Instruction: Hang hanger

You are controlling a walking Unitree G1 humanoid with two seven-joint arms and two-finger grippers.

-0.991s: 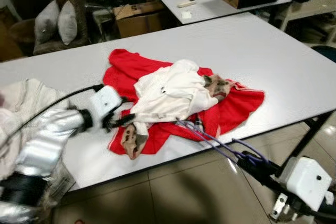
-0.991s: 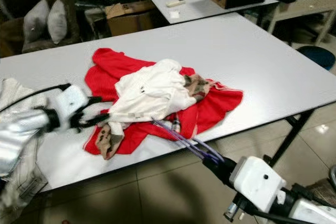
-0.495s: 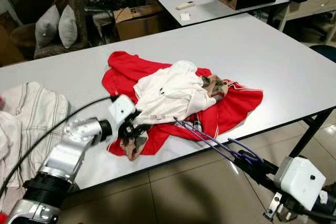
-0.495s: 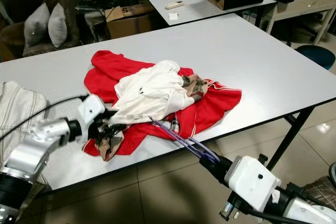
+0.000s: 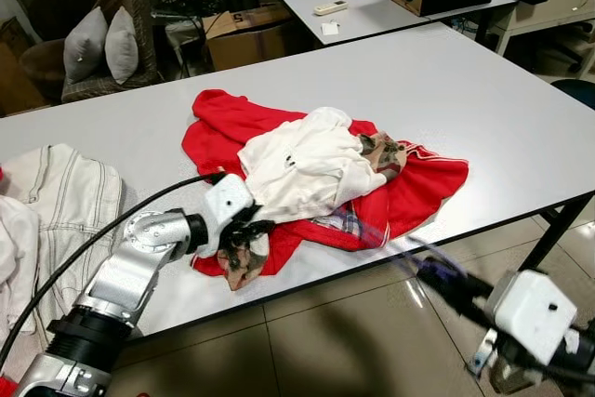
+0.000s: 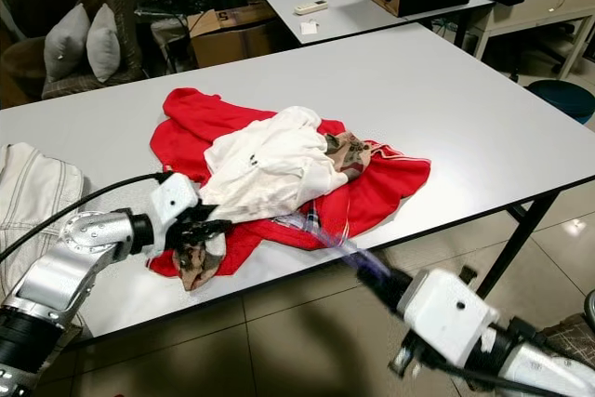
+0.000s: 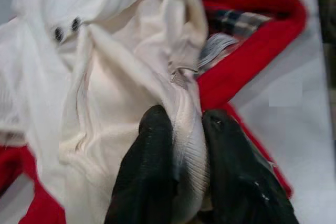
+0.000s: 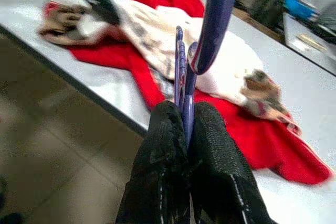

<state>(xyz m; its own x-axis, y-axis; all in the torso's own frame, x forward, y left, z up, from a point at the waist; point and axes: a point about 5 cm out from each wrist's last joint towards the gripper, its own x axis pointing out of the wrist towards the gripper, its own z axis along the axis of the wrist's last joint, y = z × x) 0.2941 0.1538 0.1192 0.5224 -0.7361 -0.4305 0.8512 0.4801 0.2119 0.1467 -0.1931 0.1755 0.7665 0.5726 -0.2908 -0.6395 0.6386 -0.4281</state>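
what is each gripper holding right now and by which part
Left gripper pinches the white shirt by a ribbed edge. Right gripper clamps the purple hanger by its thin bars.

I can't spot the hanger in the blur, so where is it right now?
The purple hanger is clamped in the right gripper at the table's near edge, its far end reaching the red garment.

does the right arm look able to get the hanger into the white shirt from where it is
Probably yes. The right gripper is shut on the purple hanger, which points at the white shirt with only the red garment between. The left gripper pinches the shirt's hem.
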